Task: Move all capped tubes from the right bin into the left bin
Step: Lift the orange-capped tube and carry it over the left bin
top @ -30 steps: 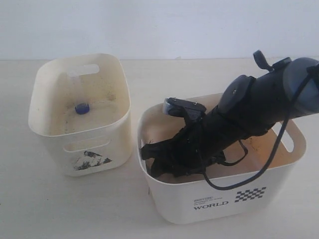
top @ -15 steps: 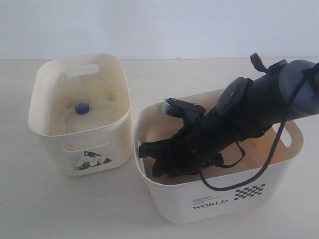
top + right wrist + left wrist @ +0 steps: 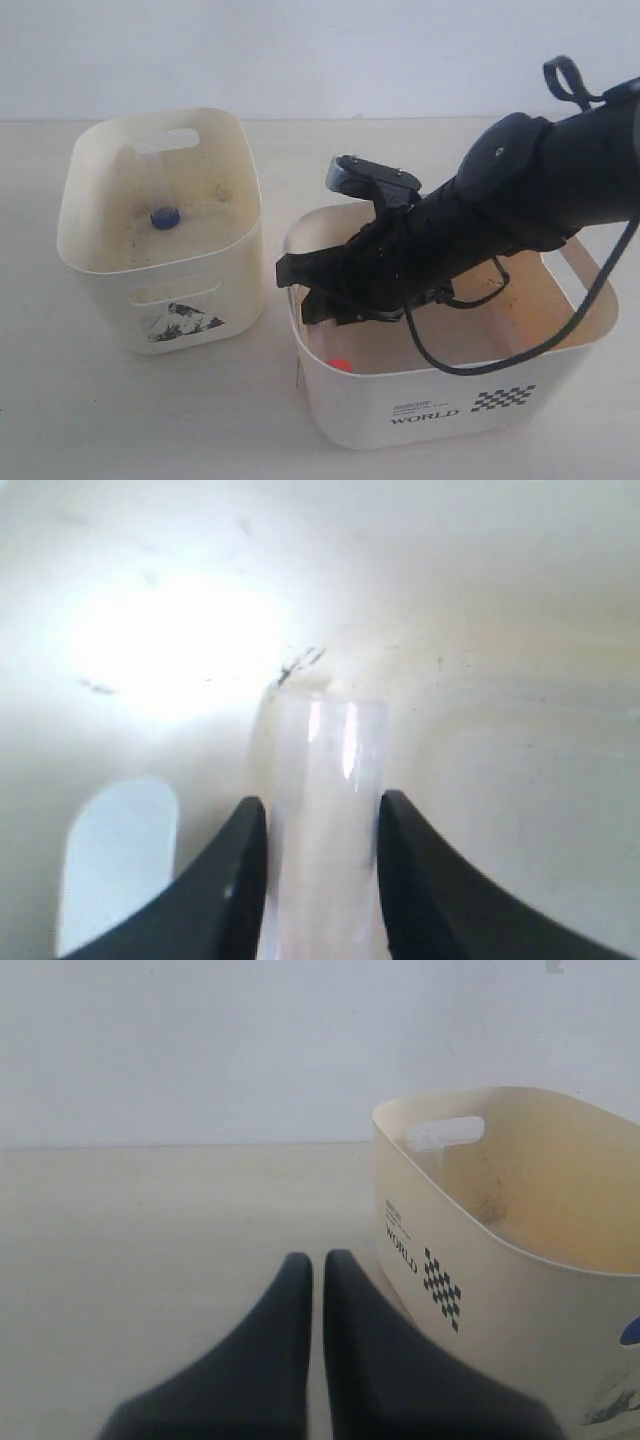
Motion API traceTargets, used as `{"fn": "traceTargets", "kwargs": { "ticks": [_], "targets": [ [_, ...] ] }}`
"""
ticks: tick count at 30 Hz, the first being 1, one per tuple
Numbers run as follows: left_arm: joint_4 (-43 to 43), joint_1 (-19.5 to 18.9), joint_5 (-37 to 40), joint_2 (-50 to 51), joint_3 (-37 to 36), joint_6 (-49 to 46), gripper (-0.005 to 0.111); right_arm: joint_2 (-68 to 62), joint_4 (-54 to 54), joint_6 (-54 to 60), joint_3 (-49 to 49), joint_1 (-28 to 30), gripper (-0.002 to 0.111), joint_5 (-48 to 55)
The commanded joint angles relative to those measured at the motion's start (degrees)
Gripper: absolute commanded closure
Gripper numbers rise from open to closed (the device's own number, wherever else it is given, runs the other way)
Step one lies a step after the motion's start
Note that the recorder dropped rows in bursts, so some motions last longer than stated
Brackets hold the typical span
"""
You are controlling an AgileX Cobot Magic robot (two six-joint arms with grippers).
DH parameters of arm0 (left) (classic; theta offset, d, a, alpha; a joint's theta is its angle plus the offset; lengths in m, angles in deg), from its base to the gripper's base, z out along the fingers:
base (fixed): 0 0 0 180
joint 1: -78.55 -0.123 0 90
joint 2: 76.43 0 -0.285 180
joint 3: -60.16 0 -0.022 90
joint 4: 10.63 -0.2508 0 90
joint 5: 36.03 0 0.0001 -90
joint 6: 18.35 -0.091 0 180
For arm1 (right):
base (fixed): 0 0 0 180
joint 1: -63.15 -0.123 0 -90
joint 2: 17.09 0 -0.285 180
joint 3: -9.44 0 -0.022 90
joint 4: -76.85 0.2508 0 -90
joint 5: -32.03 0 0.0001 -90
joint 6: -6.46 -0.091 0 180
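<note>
— Inside the right bin (image 3: 350, 400), what has the right gripper (image 3: 322, 802) got?
— A clear tube (image 3: 325, 745), pinched between its fingers (image 3: 235, 870). A red cap (image 3: 340, 364) shows just below. The left gripper (image 3: 318, 1258) is closed, empty. The left bin (image 3: 235, 250) holds a blue-capped tube (image 3: 165, 216).

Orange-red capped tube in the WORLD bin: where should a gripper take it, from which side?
From above: the right bin walls it in. The orange-red cap shows, close to the front wall, so grip at the clear body, above the cap.
</note>
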Motion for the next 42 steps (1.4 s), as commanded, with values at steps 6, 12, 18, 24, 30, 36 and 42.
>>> {"fn": "traceTargets", "kwargs": {
  "ticks": [6, 12, 18, 24, 30, 36, 42],
  "targets": [
    [0.4, 0.0, -0.4, 0.0, 0.2, 0.5, 0.102, 7.4, -2.3, -0.2, 0.0, 0.0, 0.108, -2.5],
    [0.4, 0.0, -0.4, 0.0, 0.2, 0.5, 0.102, 12.3, -3.7, -0.4, 0.0, 0.0, 0.108, -5.0],
    [0.4, 0.0, -0.4, 0.0, 0.2, 0.5, 0.102, 17.4, -3.5, -0.5, 0.0, 0.0, 0.108, -7.5],
    [0.4, 0.0, -0.4, 0.0, 0.2, 0.5, 0.102, 21.3, -1.2, -0.8, 0.0, 0.0, 0.108, -13.2],
    [0.4, 0.0, -0.4, 0.0, 0.2, 0.5, 0.102, 21.6, 4.3, -0.9, -1.4, -0.3, 0.108, -16.4],
    [0.4, 0.0, -0.4, 0.0, 0.2, 0.5, 0.102, 19.9, 4.5, -0.6, -4.9, -3.4, 0.108, -18.4],
    [0.4, 0.0, -0.4, 0.0, 0.2, 0.5, 0.102, 16.9, 4.5, -0.4, -7.7, -7.1, 0.108, -22.7]
  ]
}}
